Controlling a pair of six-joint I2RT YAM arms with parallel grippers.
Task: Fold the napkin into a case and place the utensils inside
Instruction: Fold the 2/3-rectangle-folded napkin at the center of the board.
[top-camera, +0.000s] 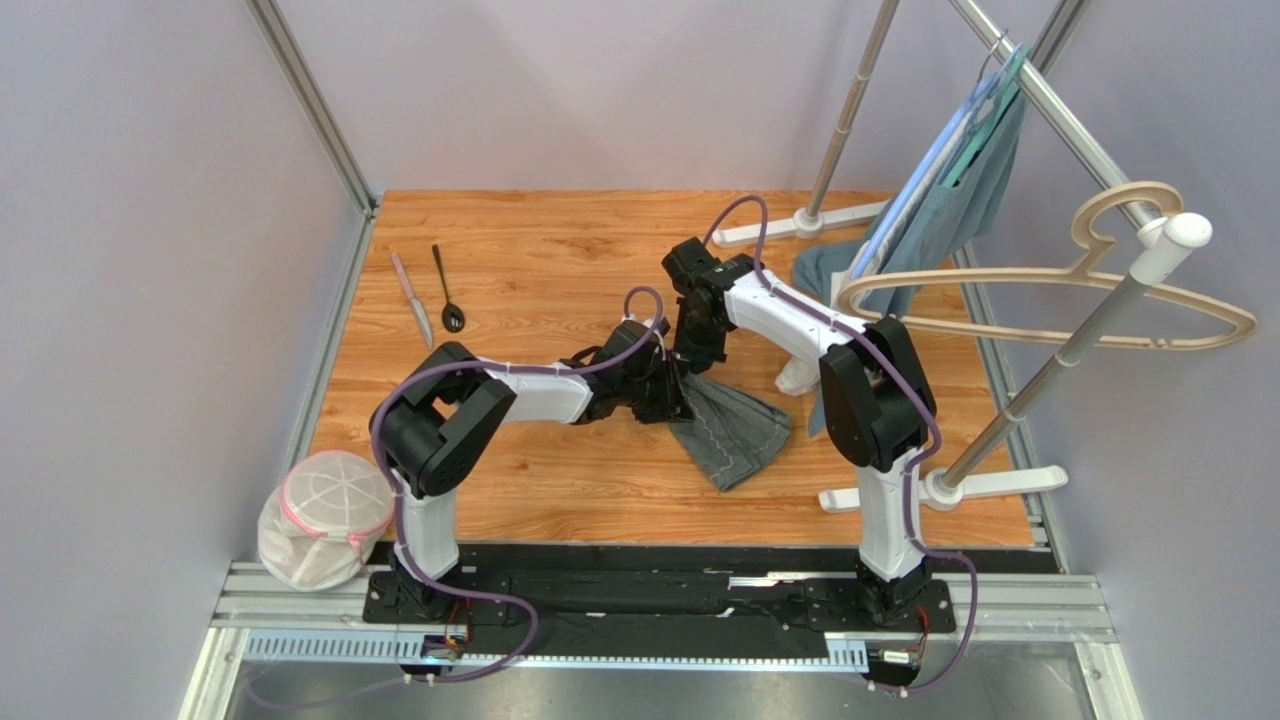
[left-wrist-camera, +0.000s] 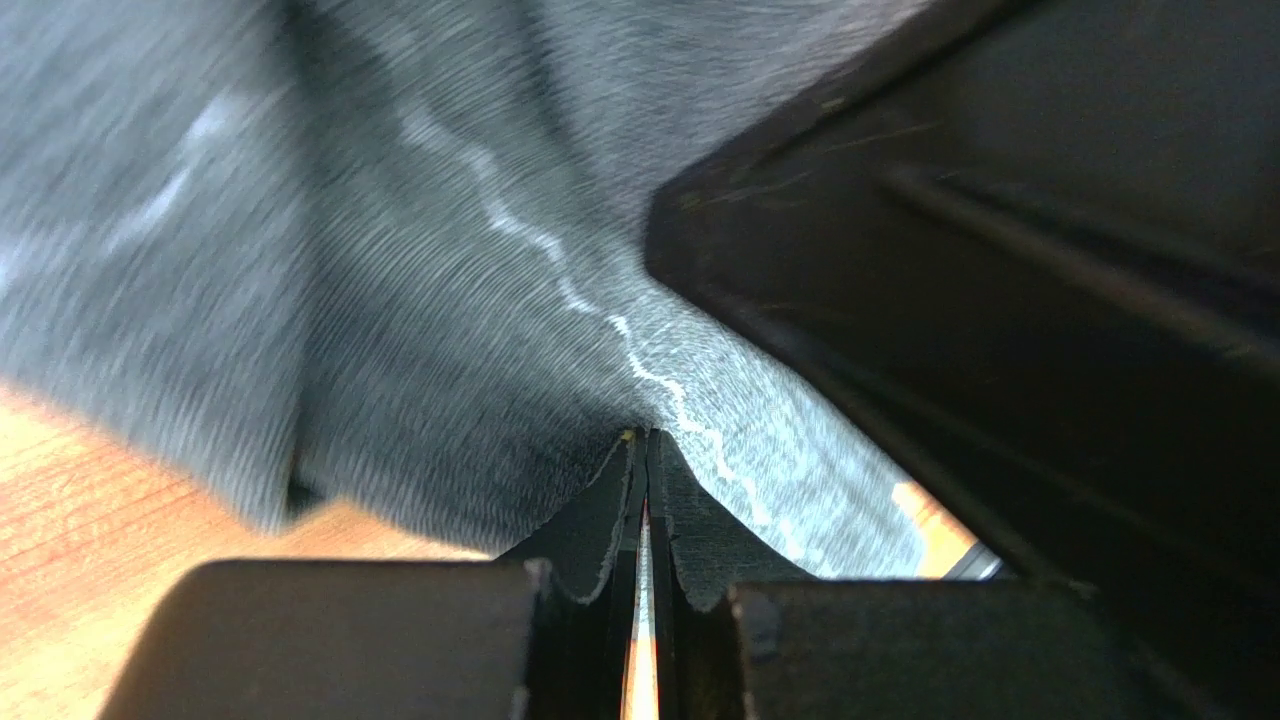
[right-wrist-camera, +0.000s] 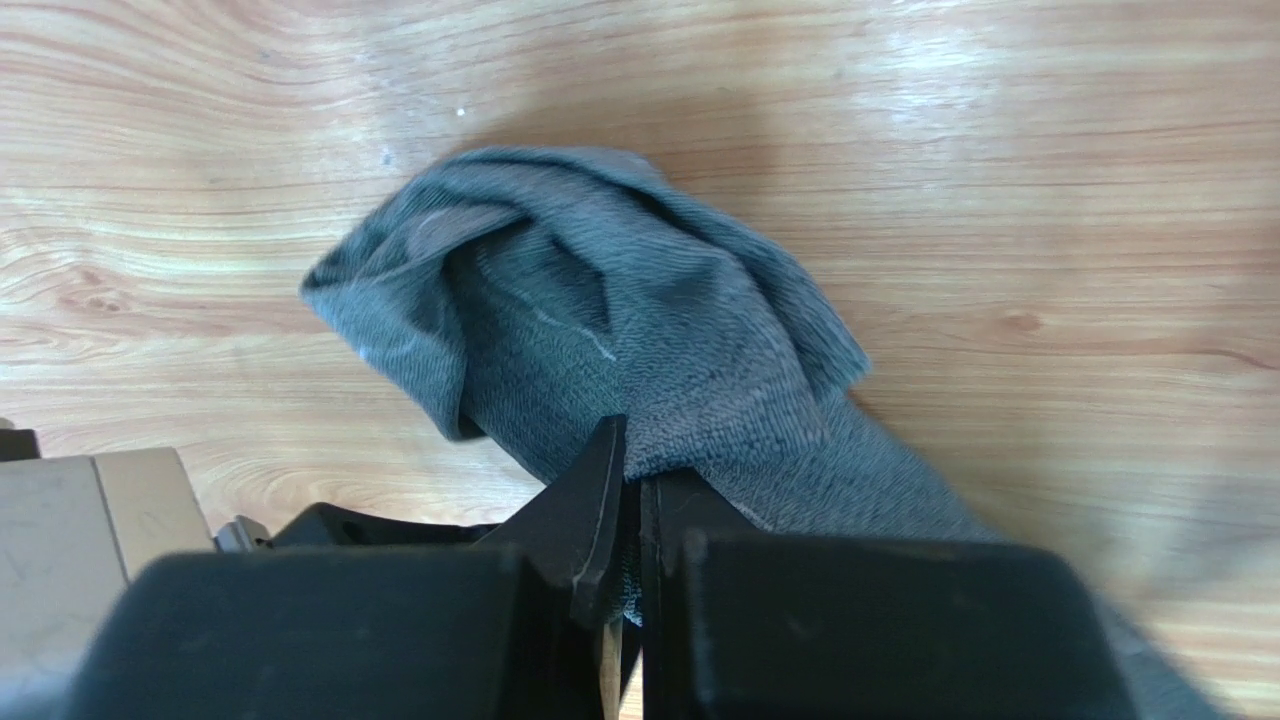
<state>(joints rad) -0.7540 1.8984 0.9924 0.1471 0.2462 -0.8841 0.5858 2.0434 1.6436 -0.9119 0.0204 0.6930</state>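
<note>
Pinching the napkin (left-wrist-camera: 451, 300) between jaws that are nearly closed, the left gripper (left-wrist-camera: 643, 443) holds a fold of cloth right at a pale stitched line. The right gripper (right-wrist-camera: 631, 458) clamps a bunched edge of the same cloth, its jaws all but shut as well. From above, the two grippers sit just beside each other near the middle of the table (top-camera: 571, 495). The napkin hangs from them and trails toward the near right, its lower part lying on the wood. The cloth looks light, soft and limp, sagging and crumpling wherever it is unsupported, so it probably folds best held taut by its corners or stitched hems. The knife (top-camera: 412, 300) and spoon (top-camera: 448, 290) lie side by side near the far left corner, well apart from the napkin. Slim and hard, they likely call for a grasp across the handle.
</note>
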